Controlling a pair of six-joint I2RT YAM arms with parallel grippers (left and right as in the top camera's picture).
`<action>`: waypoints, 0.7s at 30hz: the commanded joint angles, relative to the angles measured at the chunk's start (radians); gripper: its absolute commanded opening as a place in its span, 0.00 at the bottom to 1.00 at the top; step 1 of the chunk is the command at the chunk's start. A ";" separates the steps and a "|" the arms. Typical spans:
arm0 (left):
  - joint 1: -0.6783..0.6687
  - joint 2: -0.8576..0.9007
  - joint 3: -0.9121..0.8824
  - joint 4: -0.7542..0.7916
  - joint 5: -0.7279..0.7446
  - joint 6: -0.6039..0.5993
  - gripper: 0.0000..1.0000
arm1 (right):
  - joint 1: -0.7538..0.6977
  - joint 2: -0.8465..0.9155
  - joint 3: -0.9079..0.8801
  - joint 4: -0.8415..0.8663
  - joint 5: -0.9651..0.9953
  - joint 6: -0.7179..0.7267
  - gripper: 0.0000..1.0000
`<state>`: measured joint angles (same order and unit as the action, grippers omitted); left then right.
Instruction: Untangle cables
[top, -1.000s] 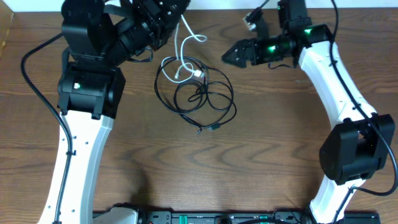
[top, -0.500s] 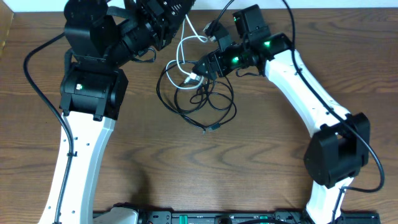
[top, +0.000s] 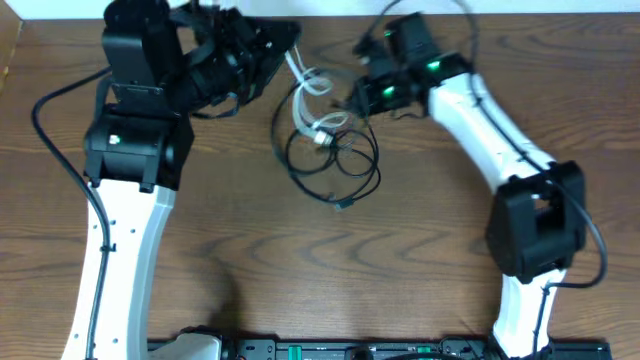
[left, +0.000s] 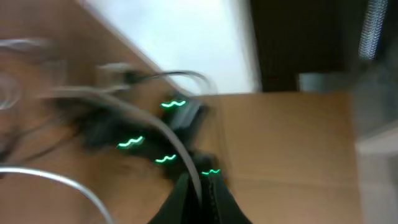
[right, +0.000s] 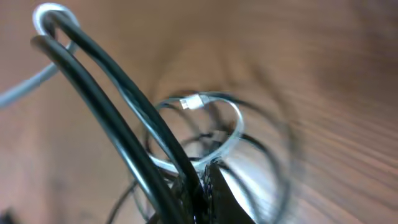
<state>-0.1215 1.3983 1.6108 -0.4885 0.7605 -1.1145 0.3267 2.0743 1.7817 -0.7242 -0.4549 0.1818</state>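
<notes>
The cables lie tangled at mid-table: black loops with a small plug end, and a white cable running up from its plug. My left gripper is shut on the white cable's upper part; in the left wrist view the white strand leaves the shut jaws. My right gripper sits at the tangle's upper right, shut on a black cable. In the right wrist view the black strands rise taut from the jaws, and the white loop lies behind.
Thick black robot wires curve beside the left base and the right base. The table's far edge runs just behind both grippers. An equipment bar lines the near edge.
The right gripper came in open from the right, shut on a black cable in the tangle and pulled back up and right. The loops shifted right. The left gripper still holds the white cable.
</notes>
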 joint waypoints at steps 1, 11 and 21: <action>0.038 -0.015 0.009 -0.171 -0.011 0.177 0.07 | -0.115 -0.120 0.000 -0.037 0.270 0.127 0.01; 0.166 -0.061 0.009 -0.158 0.037 0.145 0.07 | -0.282 -0.142 -0.002 -0.161 0.333 0.135 0.02; 0.425 -0.178 0.009 0.183 0.092 -0.144 0.07 | -0.297 -0.142 -0.002 -0.186 0.428 0.147 0.01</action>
<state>0.2214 1.2716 1.6016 -0.3298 0.8562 -1.1679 0.0528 1.9244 1.7790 -0.9016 -0.1516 0.2935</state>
